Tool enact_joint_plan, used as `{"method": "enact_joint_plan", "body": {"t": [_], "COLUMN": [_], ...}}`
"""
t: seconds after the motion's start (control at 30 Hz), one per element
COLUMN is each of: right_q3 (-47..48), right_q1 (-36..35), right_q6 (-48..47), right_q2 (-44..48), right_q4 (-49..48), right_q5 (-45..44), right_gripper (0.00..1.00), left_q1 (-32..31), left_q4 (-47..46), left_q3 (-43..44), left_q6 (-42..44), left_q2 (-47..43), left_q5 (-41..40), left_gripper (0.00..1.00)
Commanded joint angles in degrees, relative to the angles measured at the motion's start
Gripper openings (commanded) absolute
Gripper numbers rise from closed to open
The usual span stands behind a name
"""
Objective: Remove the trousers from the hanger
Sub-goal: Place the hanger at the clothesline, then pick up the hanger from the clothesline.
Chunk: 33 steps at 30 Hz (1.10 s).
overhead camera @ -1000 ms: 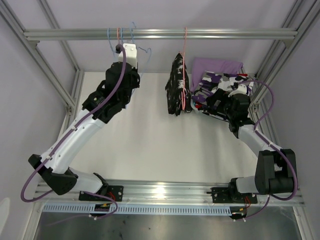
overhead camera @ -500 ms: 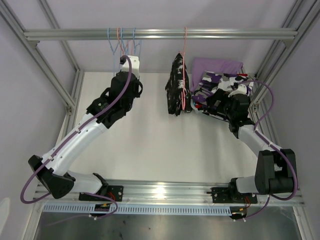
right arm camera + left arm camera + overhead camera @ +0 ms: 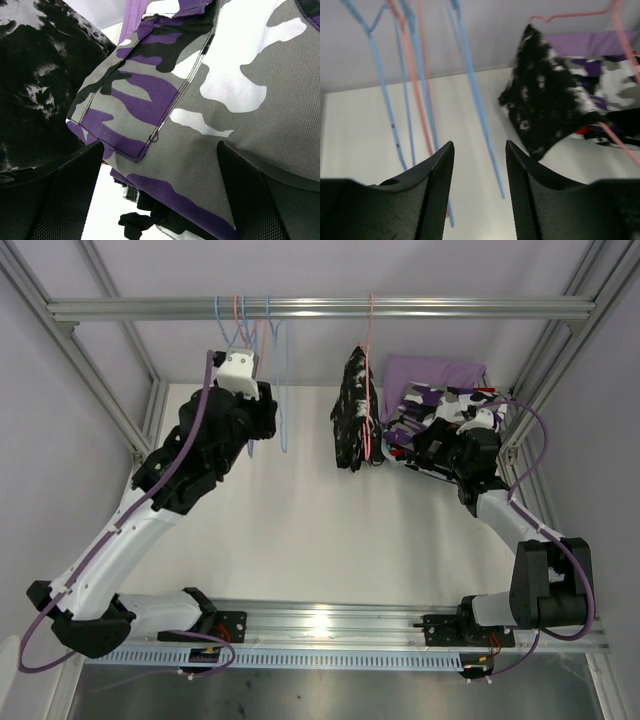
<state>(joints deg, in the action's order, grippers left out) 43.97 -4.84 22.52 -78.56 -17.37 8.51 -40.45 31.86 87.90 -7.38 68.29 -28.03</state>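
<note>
Top view, clock bearings from the centre of the surface.

- Black blotched trousers are draped on the pink hanger, hung from the rail at about 12 o'clock. This looks like the last pair still up.
- Print trousers and lilac trousers lie heaped at 1 to 2 o'clock.
- Bare hangers, blue and pink, cluster at 11 o'clock.
- Left end effector: raised beside the bare hangers, jaws partly apart, gripping nothing.
- Right end effector: jaws spread fully, low over the print cloth, not clamped on it.

Step in hand, as I read it: both arms are free with one pair left. The next move calls for an arm to reach to 12 o'clock, pinch the black cloth, and slide it off the hanger bar. The wire will likely swing.
</note>
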Motion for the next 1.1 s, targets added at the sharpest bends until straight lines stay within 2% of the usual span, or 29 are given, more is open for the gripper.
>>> {"method": "enact_joint_plan", "body": {"t": [0.0, 0.03, 0.27, 0.5, 0.73, 1.07], "right_q3": [-2.2, -2.1, -2.2, -2.2, -2.5, -2.8], "right_q1": [0.0, -0.1, -0.1, 0.0, 0.0, 0.3], "right_q6": [1.8, 1.8, 1.7, 1.6, 1.7, 1.8], "right_q2": [-2.6, -2.5, -2.3, -1.9, -1.6, -1.1], "right_q4": [6.6, 6.6, 6.9, 7.3, 7.3, 7.5], "right_q5": [2.6, 2.6, 2.3, 1.8, 1.2, 1.3], "right_gripper": [0.99, 0.99, 0.99, 1.0, 1.0, 0.99], "left_q1": [-1.0, -1.0, -1.0, -1.0, -1.0, -1.0], "left_q4": [-3.7, -4.6, -7.9, -11.0, -17.5, -13.5], "left_q3": [3.2, 3.5, 10.2, 15.5, 14.1, 14.5], "left_q6": [-2.2, -2.3, -8.4, -15.8, -21.7, -21.7], "left_q2": [-1.3, -1.0, 5.7, 14.5, 18.5, 22.9], "left_q5": [11.7, 16.6, 32.1, 42.1, 46.5, 41.6], "left_gripper": [0.51, 0.54, 0.61, 0.65, 0.68, 0.68]}}
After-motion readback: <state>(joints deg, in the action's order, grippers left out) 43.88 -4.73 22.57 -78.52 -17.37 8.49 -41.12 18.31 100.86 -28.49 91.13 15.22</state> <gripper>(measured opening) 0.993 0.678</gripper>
